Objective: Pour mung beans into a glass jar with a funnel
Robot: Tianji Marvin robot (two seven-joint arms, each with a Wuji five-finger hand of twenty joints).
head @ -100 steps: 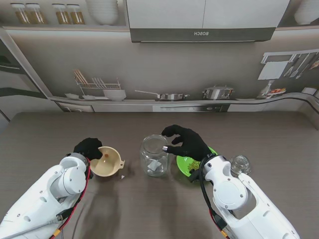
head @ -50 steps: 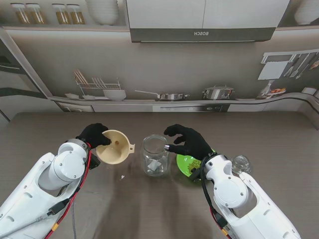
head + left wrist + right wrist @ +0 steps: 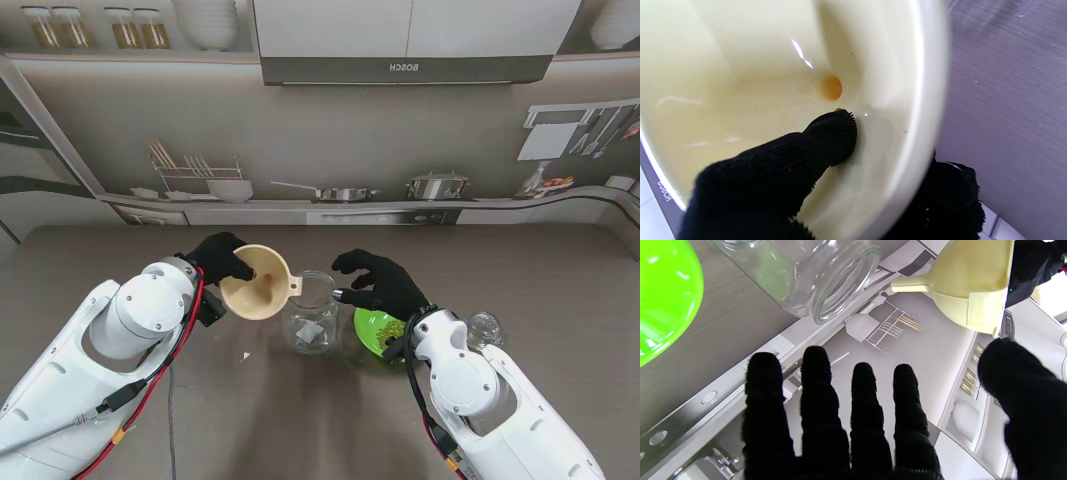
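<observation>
left hand (image 3: 222, 259) pinches funnel (image 3: 256, 283) rim, thumb inside the cone, funnel lifted off the surface (image 3: 120, 260), tilted just left of jar (image 3: 310, 312). right hand (image 3: 378, 284) spread, empty, hovering right of jar mouth over green bowl (image 3: 372, 330) with beans.

Even bright overhead light, soft shadows on table (image 3: 300, 400), glare specks inside funnel (image 3: 800, 53), funnel rim blurred close-up, stand view edges bowed
</observation>
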